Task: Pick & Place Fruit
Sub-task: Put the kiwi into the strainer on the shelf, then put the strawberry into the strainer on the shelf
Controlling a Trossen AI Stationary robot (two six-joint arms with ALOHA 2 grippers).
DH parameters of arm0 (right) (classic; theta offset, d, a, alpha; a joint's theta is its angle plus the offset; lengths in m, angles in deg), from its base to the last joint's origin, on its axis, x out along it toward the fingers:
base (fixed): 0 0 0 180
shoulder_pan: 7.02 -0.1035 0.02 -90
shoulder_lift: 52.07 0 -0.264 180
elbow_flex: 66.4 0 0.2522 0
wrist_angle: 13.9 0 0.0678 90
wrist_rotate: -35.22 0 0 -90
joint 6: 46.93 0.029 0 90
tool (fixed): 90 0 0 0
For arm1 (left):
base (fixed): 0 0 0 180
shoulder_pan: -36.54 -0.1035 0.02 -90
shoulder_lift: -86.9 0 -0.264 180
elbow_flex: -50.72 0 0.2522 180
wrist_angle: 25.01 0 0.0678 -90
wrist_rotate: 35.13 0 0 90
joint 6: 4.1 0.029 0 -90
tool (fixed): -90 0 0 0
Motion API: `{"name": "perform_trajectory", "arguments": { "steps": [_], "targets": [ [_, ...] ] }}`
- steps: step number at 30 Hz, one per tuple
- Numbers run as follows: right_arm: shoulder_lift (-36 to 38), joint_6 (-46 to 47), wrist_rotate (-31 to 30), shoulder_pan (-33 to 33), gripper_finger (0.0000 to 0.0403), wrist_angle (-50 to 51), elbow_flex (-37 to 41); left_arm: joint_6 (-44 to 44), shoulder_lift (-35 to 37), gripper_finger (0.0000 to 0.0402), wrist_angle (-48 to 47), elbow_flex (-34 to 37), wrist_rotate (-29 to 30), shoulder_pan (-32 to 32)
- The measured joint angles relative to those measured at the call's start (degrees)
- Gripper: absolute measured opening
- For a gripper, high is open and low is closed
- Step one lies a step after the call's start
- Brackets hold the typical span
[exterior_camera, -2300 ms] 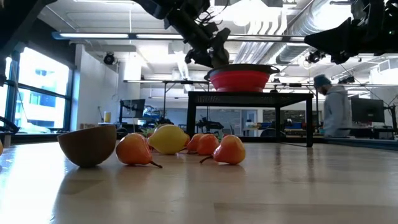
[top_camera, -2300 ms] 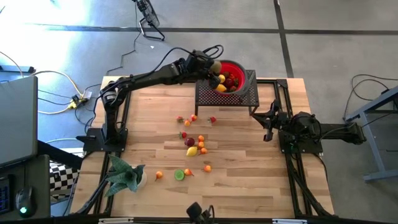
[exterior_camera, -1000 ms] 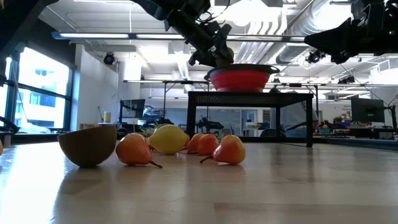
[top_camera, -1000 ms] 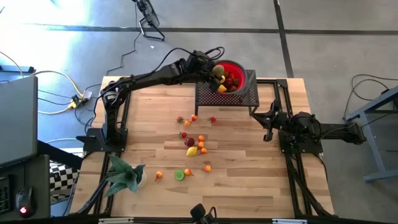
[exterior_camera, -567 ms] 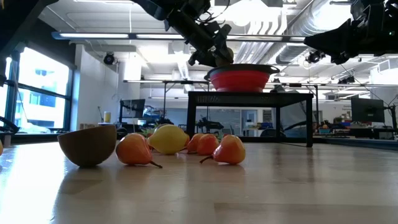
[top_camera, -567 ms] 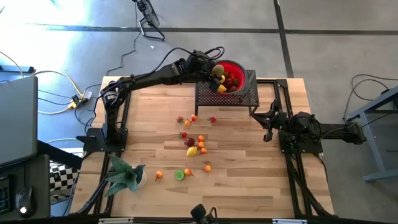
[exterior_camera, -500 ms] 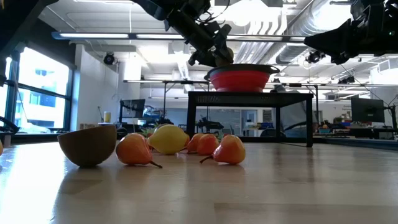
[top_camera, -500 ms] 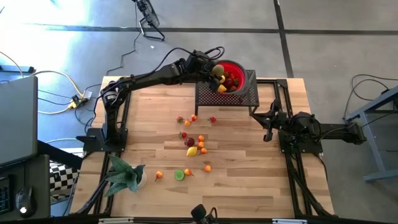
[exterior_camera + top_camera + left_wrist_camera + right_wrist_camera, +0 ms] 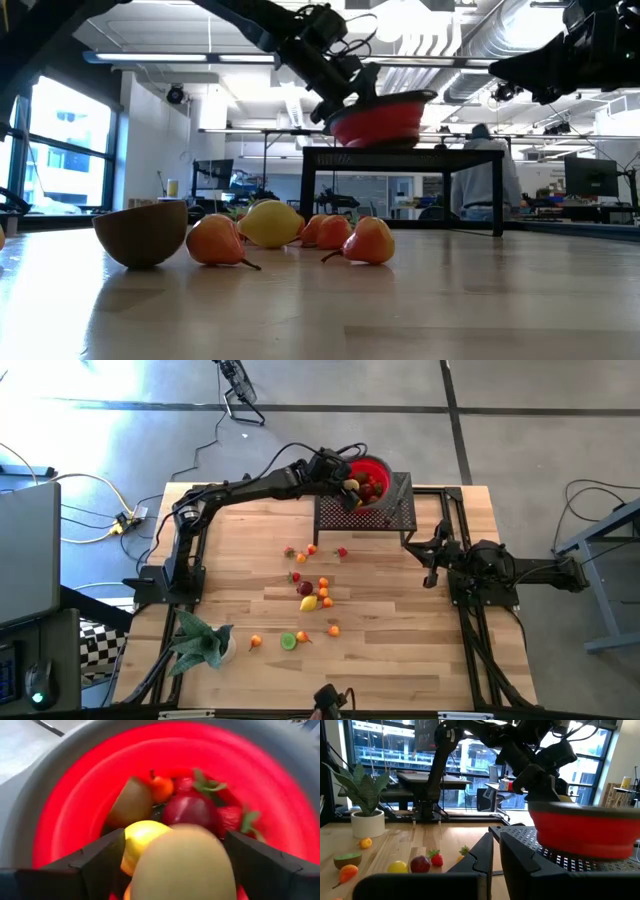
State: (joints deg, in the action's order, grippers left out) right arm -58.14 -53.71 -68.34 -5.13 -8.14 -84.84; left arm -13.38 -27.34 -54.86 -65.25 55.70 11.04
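- High view: I have the left tool [image 9: 345, 482] out at the twelve o'clock side of the tabletop [image 9: 240, 560], over the red bowl [image 9: 373, 472] on its black mesh stand [image 9: 385, 515], because that is where the fruit goes. The loose fruit [image 9: 312, 600] lies mid-tabletop, well apart from the bowl. The right tool [image 9: 432, 563] waits at three o'clock, clear of the work.
- Low view: the bowl [image 9: 385, 118] sits tilted on the stand [image 9: 400, 158], with the left tool [image 9: 345, 92] touching its rim; I judge my approach is nudging it. A lemon [image 9: 268, 222] and orange pears [image 9: 368, 240] rest in the foreground beside a brown kiwi half [image 9: 142, 232].
- Left wrist view: a kiwi [image 9: 182, 865] sits between the spread fingers [image 9: 102, 862], which look parted wide enough to free it above the bowl [image 9: 65, 805], over a lemon [image 9: 142, 837] and plum [image 9: 190, 810].
- Right wrist view: the right tool's fingers [image 9: 512, 855] are pressed together, holding nothing, pointed at the stand's near corner.
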Motion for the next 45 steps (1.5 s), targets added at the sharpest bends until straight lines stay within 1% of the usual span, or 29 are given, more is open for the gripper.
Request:
{"name": "perform_trajectory", "arguments": {
  "steps": [3, 6, 11, 18, 24, 27, 31, 34, 37, 45],
  "targets": [
    [0.0, -0.53, -0.02, 0.0, 0.0026, 0.23, 0.0, -0.02, 0.06, 0.0356, -0.2, 0.0, -0.22, -0.02],
    [0.0, -0.58, -0.02, 0.0, 0.0026, 0.24, 0.0, 0.0, 0.5, 0.0362, 0.57, -0.01, -0.28, 0.0],
    [0.0, -0.6, -0.02, 0.0, 0.0026, 0.3, 0.0, 0.66, 0.52, 0.0363, 1.59, -1.99, -0.31, 0.02],
    [0.0, -0.62, -0.02, 0.0, 0.0026, 0.52, 0.0, 1.48, 1.23, 0.0363, 4.16, -2.14, -1.77, 0.01],
    [0.0, -0.64, -0.02, 0.0, 0.0026, 0.54, 0.0, -3.37, 1.7, 0.0363, 4.03, -2.12, -1.8, 0.01],
    [0.0, -0.66, -0.02, 0.0, 0.0026, 0.54, 0.0, -3.84, 3.19, 0.0363, 4.37, -2.12, -3.03, 0.0],
    [0.0, -0.96, -0.04, 0.01, 0.0026, 0.58, 0.0, -1.11, 6.03, 0.0362, 3.15, -2.21, -3.53, 0.04],
    [0.0, -1.0, -0.32, 0.02, 0.0026, 0.76, 0.0, -0.46, 8.45, 0.0348, 0.48, -2.19, -3.7, 0.13],
    [0.0, -1.01, -0.35, 0.02, 0.0026, 0.78, 0.0, 1.31, 11.12, 0.0322, -2.52, -2.2, -3.72, 0.47],
    [0.0, -1.06, -1.48, 0.02, 0.0026, 1.19, 0.0, 5.41, 16.77, 0.0242, -17.58, -2.19, -3.77, 2.87]
  ]
}}
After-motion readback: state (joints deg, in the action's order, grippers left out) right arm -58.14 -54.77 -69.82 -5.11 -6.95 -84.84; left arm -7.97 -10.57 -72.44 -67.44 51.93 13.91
